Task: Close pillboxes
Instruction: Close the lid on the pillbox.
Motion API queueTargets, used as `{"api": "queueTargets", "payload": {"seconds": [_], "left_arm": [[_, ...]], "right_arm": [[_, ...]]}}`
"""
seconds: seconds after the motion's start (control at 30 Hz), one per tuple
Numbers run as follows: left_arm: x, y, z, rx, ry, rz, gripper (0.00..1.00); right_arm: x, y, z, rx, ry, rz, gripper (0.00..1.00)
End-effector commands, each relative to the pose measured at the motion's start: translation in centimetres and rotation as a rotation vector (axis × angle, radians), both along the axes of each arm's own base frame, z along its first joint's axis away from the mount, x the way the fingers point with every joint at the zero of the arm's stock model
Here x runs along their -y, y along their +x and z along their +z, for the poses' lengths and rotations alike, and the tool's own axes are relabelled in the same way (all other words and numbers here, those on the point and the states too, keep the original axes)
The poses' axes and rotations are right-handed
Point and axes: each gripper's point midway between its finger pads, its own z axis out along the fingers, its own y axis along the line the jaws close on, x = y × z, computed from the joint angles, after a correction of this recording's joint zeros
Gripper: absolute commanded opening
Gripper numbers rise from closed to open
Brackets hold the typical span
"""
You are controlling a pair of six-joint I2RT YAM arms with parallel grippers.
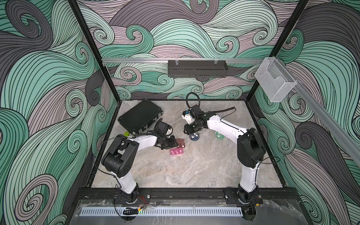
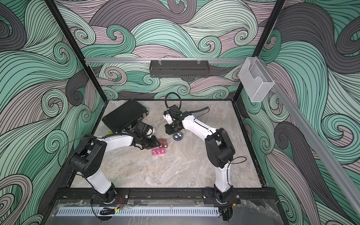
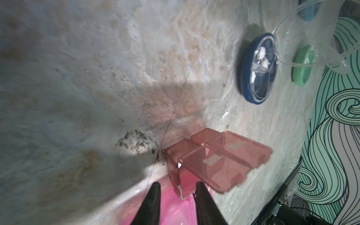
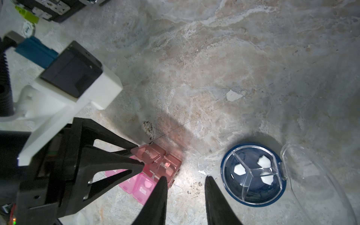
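Brown plastic two-cell pillbox (image 3: 214, 165) on marbled bench (image 1: 194, 171), lids up, between jaws of left hand (image 3: 177, 184), grip unclear. Dark-blue round plastic pillbox (image 4: 253, 173) nearby, lid open, beside parted, empty right hand (image 4: 186, 176). At least two left to close.

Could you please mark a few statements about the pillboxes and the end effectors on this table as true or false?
1. The clear lid of the dark-blue round pillbox is swung open. True.
2. The dark-blue round pillbox is empty. False: white pills lie in its compartments.
3. The pink pillbox lies right beside the brown pillbox. True.
4. The black case lies on the robot's right. False: it lies at the back on the robot's left.
5. The right end effector grips the green round pillbox. False: it stands open, holding nothing, beside the dark-blue one; the green one sits apart.
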Motion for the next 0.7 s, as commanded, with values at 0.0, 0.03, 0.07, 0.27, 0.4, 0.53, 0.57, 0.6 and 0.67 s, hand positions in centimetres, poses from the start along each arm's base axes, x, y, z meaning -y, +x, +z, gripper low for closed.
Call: {"api": "queueTargets", "payload": {"seconds": [0.0,0.03,0.07,0.27,0.4,0.53,0.57,0.6,0.67], "left_arm": [[0.5,0.4,-0.1,0.002,0.002,-0.002,0.29],[0.5,0.4,-0.2,-0.001,0.006,-0.003,0.29],[0.5,0.5,-0.3,-0.001,0.008,-0.003,0.29],[0.6,0.8,-0.3,0.001,0.012,0.002,0.25],[0.7,1.0,-0.3,0.000,0.012,0.002,0.22],[0.9,1.2,-0.4,-0.008,0.008,0.000,0.19],[1.0,1.2,-0.5,-0.009,0.008,-0.001,0.18],[1.0,1.2,-0.5,-0.009,0.008,0.000,0.17],[1.0,1.2,-0.5,-0.009,0.008,0.001,0.16]], "right_arm": [[-0.2,0.8,0.2,0.025,-0.006,0.042,0.28],[-0.3,0.9,0.0,0.020,-0.005,0.045,0.27],[-0.5,0.9,-0.2,0.011,0.000,0.051,0.26],[-1.3,0.3,-1.6,-0.049,0.021,0.058,0.26],[-1.7,-0.1,-1.9,-0.060,0.026,0.074,0.26],[-1.9,-1.0,-2.5,-0.077,0.017,0.092,0.26],[-2.0,-1.3,-2.7,-0.080,0.014,0.099,0.26],[-2.0,-1.5,-2.8,-0.082,0.011,0.101,0.26],[-2.0,-1.8,-3.0,-0.092,0.009,0.102,0.23]]}}
